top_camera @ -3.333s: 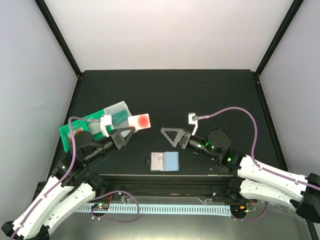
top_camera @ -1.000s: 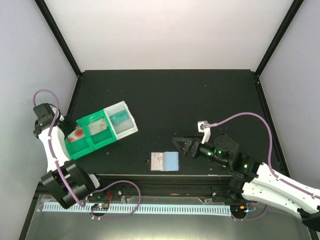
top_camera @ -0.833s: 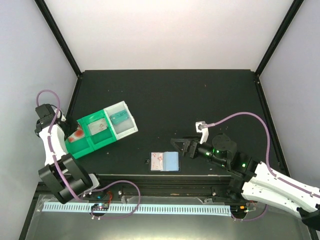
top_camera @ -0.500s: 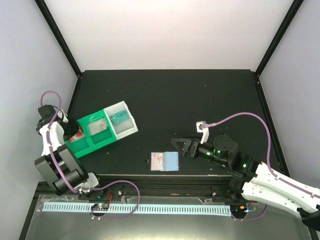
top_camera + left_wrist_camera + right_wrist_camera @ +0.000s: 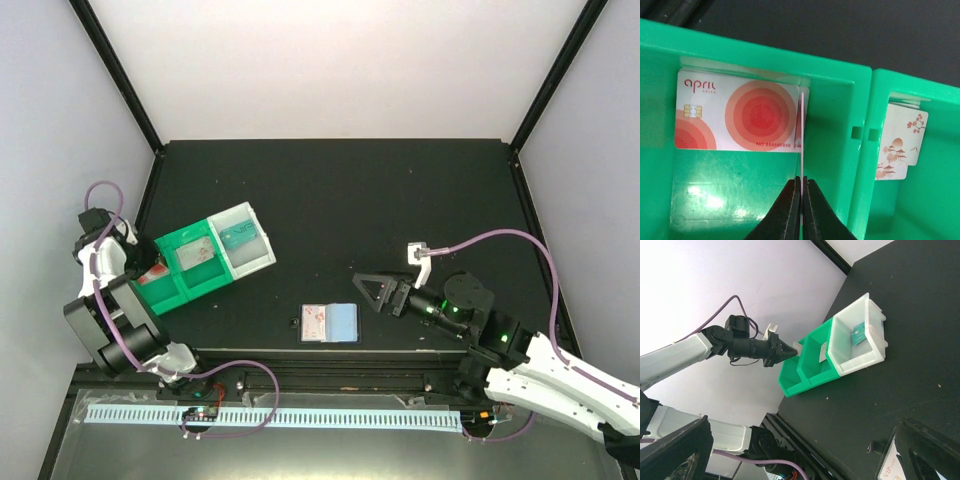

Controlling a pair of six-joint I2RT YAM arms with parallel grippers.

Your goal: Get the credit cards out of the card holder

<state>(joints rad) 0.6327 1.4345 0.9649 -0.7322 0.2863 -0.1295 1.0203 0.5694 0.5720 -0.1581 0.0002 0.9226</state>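
Observation:
The card holder lies open and flat near the table's front edge, with a pale patterned credit card in its left half. My left gripper hangs over the left compartment of the green tray. In the left wrist view it is shut on a thin credit card seen edge-on. Behind that one, a card with red circles rests in the same compartment. My right gripper stands open just right of the holder, holding nothing.
The tray's middle compartment holds a pagoda-print card, and its clear end bin holds a teal card. A small black frame-like object lies just left of the holder. Black frame posts border the table.
The left arm has folded back toward its base while its gripper stayed over the tray's left compartment. The right gripper has drawn back slightly to the right, still open.

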